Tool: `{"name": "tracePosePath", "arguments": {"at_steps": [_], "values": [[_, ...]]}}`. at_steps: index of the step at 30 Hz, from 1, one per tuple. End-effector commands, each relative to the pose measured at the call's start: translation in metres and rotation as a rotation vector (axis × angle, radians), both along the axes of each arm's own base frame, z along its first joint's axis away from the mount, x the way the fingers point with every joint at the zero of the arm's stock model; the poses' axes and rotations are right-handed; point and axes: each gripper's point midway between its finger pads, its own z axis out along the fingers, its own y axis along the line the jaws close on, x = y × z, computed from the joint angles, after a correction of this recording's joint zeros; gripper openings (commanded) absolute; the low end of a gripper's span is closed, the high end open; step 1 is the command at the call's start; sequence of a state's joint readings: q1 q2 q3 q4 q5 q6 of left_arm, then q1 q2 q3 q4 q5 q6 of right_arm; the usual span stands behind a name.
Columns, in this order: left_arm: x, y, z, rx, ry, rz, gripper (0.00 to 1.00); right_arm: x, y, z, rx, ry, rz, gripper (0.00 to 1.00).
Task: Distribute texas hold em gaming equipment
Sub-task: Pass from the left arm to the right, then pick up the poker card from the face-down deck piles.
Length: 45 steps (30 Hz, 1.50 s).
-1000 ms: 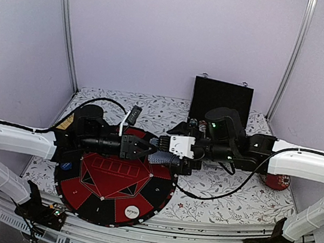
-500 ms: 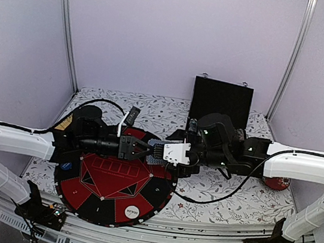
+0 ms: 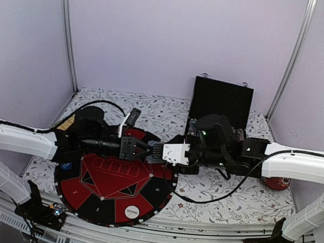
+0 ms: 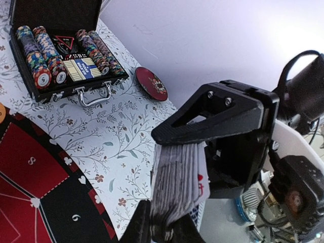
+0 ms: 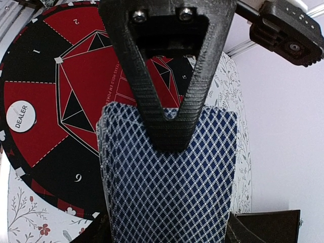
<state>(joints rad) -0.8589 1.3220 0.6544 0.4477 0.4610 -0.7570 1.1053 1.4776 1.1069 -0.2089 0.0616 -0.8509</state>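
My left gripper (image 3: 144, 150) is shut on a deck of playing cards (image 3: 156, 151), held above the far right edge of the round red-and-black poker mat (image 3: 114, 181). In the left wrist view the deck (image 4: 177, 187) stands edge-on between the left gripper's (image 4: 164, 230) fingers. My right gripper (image 3: 161, 151) straddles the deck's other end. In the right wrist view one of the left gripper's fingers (image 5: 169, 126) lies on the blue diamond-patterned card back (image 5: 172, 187); the right gripper's fingers show on either side of the deck. The white DEALER disc (image 3: 133, 212) lies on the mat's near edge, also showing as the DEALER disc (image 5: 21, 116).
An open black chip case (image 3: 221, 102) stands at the back, right of centre, with rows of chips and a boxed deck inside the case (image 4: 61, 55). A dark red round disc (image 4: 151, 83) lies on the floral tablecloth to the right of it.
My right gripper has moved left onto the deck held by the left gripper, and its jaws have narrowed around the cards. The left arm has stayed put.
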Motion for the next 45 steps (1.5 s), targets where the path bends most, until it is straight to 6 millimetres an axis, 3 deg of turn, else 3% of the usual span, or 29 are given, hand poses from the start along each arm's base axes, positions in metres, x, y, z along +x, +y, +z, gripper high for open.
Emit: {"name": "tracePosePath", "arguments": {"at_steps": [1,7,12,23,30,37,41,45], "values": [[0.0,-0.004,-0.007,0.017,0.012,-0.026,0.26,-0.001,0.008,0.006,0.047,0.009,0.006,0.55],[0.006,-0.012,-0.016,0.1,-0.008,-0.022,0.41,-0.004,0.008,0.004,0.054,0.034,0.007,0.55],[0.014,-0.009,-0.021,0.144,-0.007,0.021,0.32,-0.003,0.007,0.0,0.056,0.046,0.006,0.54],[0.017,0.008,-0.024,0.202,-0.025,0.077,0.32,0.002,0.0,-0.002,0.081,0.064,-0.01,0.53],[0.01,0.011,-0.021,0.183,-0.029,0.056,0.38,0.002,0.001,-0.007,0.081,0.068,-0.01,0.51],[0.006,0.013,-0.009,0.152,-0.055,0.051,0.58,0.001,0.001,-0.009,0.076,0.077,-0.009,0.5],[0.006,0.012,-0.002,0.138,-0.064,0.048,0.59,0.001,0.001,-0.011,0.075,0.08,-0.01,0.5],[0.007,0.014,0.0,0.14,-0.059,0.06,0.51,0.002,0.002,-0.012,0.07,0.079,-0.01,0.49]]}}
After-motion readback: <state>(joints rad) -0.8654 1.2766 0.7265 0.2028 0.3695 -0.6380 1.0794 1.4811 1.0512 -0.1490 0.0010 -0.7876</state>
